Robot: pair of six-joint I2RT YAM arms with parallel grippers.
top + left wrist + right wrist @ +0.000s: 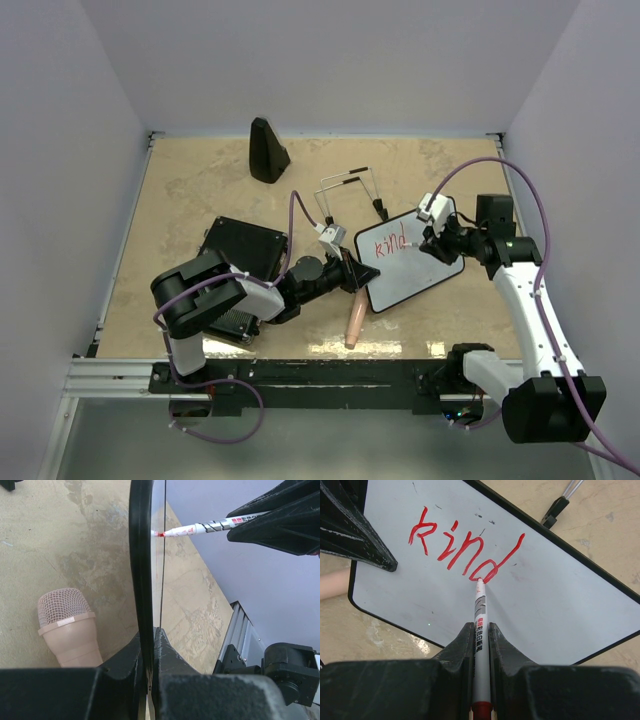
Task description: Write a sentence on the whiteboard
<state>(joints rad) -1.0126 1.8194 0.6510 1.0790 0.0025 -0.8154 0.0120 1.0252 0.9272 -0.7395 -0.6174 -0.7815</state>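
The whiteboard [418, 260] lies tilted at the table's middle right, with "kind" in red on it [465, 547]. My left gripper [362, 272] is shut on the board's left edge; the left wrist view shows the black frame [141, 570] edge-on between the fingers. My right gripper [432, 240] is shut on a white marker [480, 625] with a red end. Its tip touches the board at the foot of the "d". The same marker [210, 527] meets the board in the left wrist view.
A pink microphone-shaped thing [354, 322] lies just in front of the board. A black ribbed case [240, 262] sits at the left under my left arm. A black cone [267, 151] stands at the back. Silver wire stand legs [345, 192] with black ends lie behind the board.
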